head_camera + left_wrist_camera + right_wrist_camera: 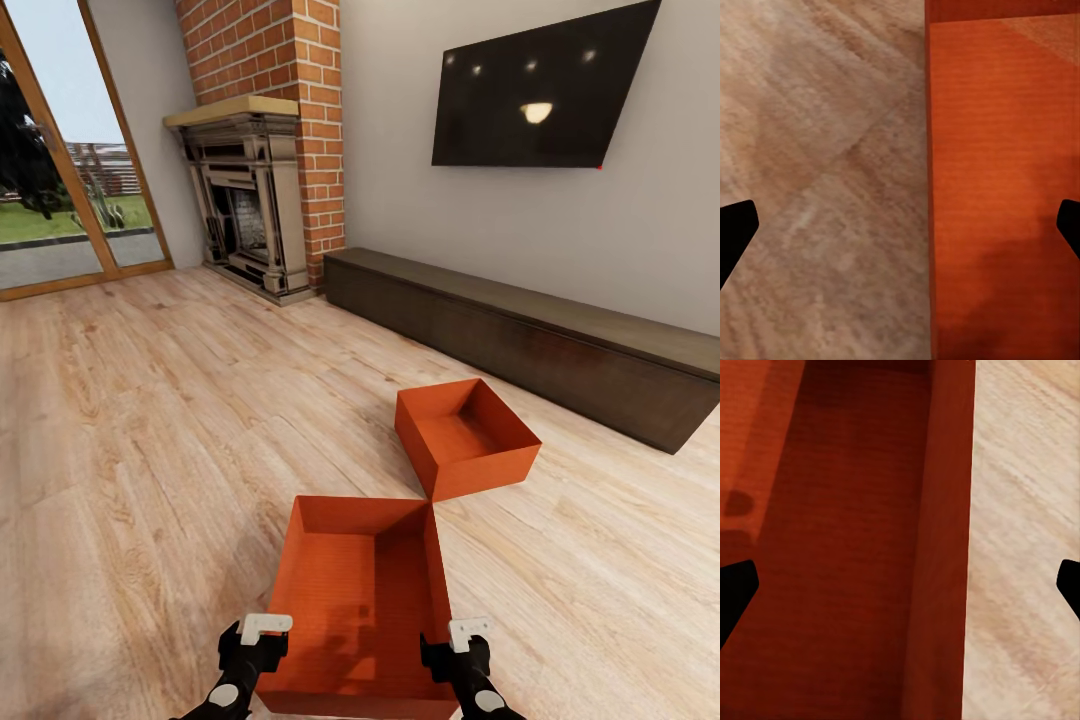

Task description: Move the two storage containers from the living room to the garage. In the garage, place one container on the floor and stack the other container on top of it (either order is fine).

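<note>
Both the left gripper (pixel 255 645) and right gripper (pixel 458 650) gape open, holding nothing, each straddling a wall of the near box (pixel 365 590) (thin-walled); uneven clamping could tilt it.

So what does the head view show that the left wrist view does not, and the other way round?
Head view alone: the fireplace, the wall TV, the long dark low cabinet, the glass doors, the farther storage container, and both grippers, left and right, poised at the nearer storage container's side walls.

Left wrist view alone: a close look straight down that container's left wall, with the open dark fingertips straddling it.

Shared: the nearer container and the wood plank floor.
</note>
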You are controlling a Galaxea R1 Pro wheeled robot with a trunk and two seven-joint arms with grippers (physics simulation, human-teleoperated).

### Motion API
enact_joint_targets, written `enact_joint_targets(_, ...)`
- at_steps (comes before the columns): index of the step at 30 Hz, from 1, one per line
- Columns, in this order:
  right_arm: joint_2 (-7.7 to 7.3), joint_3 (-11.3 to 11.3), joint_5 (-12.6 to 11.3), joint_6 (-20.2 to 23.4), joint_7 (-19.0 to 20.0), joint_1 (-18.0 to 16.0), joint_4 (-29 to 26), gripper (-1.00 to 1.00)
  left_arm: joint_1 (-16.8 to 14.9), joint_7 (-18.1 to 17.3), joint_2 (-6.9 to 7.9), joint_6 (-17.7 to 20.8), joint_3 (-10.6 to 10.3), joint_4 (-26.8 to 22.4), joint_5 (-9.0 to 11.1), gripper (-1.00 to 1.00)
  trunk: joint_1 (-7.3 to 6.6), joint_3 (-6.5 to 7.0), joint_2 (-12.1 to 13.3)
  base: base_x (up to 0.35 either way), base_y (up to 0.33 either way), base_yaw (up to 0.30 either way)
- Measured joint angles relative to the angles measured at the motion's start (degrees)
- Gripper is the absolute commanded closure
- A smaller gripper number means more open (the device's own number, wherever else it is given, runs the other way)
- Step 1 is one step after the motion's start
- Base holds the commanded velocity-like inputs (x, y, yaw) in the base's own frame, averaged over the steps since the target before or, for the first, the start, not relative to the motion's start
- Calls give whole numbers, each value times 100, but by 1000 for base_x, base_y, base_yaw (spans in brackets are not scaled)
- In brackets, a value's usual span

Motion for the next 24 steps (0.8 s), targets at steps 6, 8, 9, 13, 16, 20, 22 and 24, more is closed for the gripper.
enact_joint_targets(6, 0, 0, 0, 0, -14, -1, 0, -100, 0, 0, -8, 2, 4, 0, -3, -100, 0, 0, 0, 0, 0, 0)
enact_joint_targets(8, 0, 0, 0, 0, -20, -2, 0, -100, 0, 0, -7, 6, 11, 0, 0, -100, 0, 0, 0, 0, 0, 0)
enact_joint_targets(9, 0, 0, 0, 0, -22, -2, 0, -100, 0, 0, -6, 6, 12, 0, 1, -100, 0, 0, 0, 0, 0, 0)
enact_joint_targets(13, 0, 0, 0, 0, -25, -2, 0, -100, 0, 0, -3, 6, 22, 0, 3, -100, 0, 0, 0, 0, 0, 0)
enact_joint_targets(16, 0, 0, 0, -2, -26, -2, 0, -100, 0, 0, 0, 3, 25, 0, 3, -100, 0, 0, 0, 0, 0, 0)
enact_joint_targets(20, 0, 0, 0, -8, -33, 0, 0, -100, 0, 0, 1, 7, 31, 0, 9, 100, 0, 0, 0, 0, 0, 0)
enact_joint_targets(22, 0, 0, 0, -11, -34, 0, 0, -100, 0, -3, -1, 12, 3, 0, 3, 100, 0, 0, 0, 0, 0, 0)
enact_joint_targets(24, 0, 0, 0, -15, -35, -1, 0, -100, 1, -3, 1, 8, 14, 1, 31, 100, 0, 0, 0, 0, 0, 0)
